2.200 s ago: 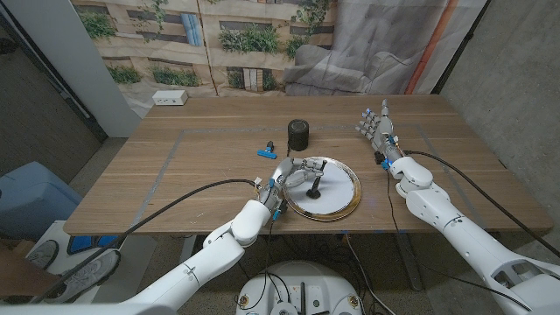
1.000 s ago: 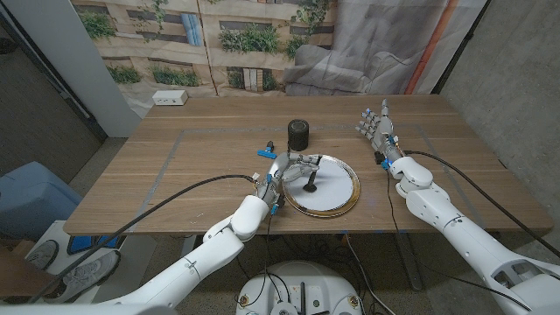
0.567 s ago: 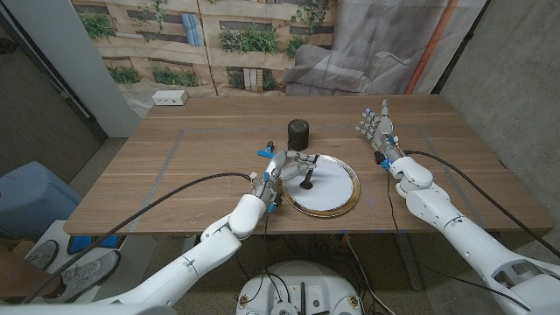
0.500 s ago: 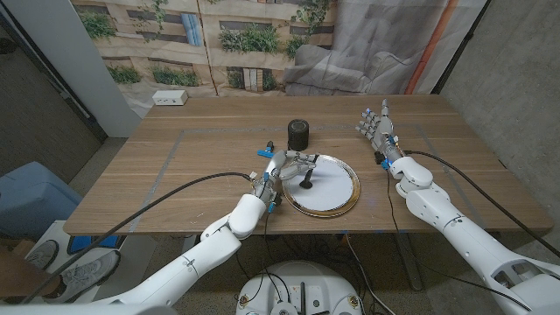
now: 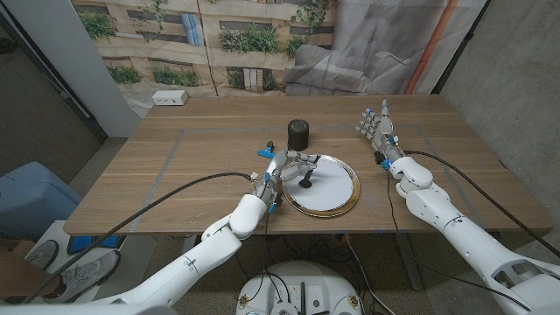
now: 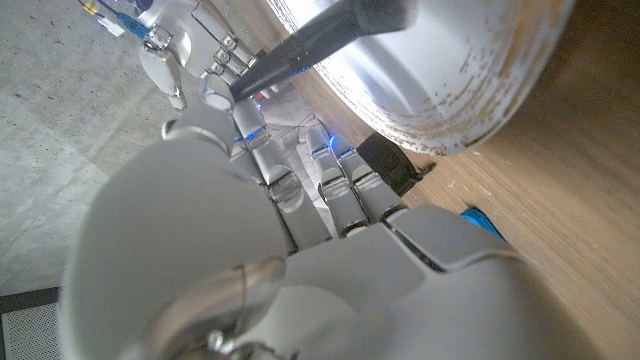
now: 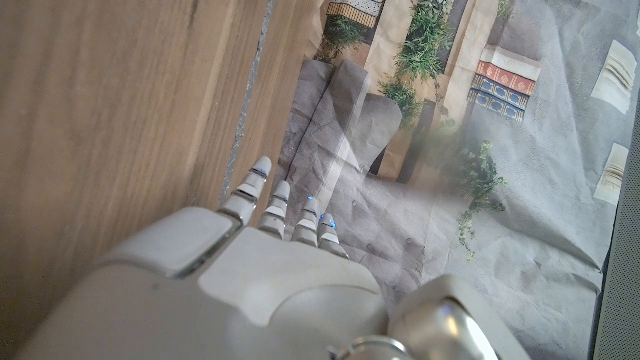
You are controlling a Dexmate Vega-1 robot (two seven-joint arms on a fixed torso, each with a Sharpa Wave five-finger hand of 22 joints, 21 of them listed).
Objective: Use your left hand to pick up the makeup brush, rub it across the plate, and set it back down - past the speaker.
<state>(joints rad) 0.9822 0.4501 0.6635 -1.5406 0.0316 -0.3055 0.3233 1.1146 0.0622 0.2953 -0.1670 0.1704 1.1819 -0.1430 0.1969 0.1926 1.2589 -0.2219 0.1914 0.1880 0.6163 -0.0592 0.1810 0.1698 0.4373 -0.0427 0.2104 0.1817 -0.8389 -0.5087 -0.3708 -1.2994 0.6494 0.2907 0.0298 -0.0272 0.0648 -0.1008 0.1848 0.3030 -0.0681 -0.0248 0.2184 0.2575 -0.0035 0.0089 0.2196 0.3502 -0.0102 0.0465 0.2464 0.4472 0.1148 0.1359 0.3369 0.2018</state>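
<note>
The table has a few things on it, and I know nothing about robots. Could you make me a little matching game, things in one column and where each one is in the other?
Things:
1. brush
2. speaker
3. blue clip
4. white box

Places:
A. far left corner of the table
B. just beyond the plate, upright
C. in the fingers of the left hand, over the plate
D. on the wood, left of the speaker

Pairs: 1-C, 2-B, 3-D, 4-A
</note>
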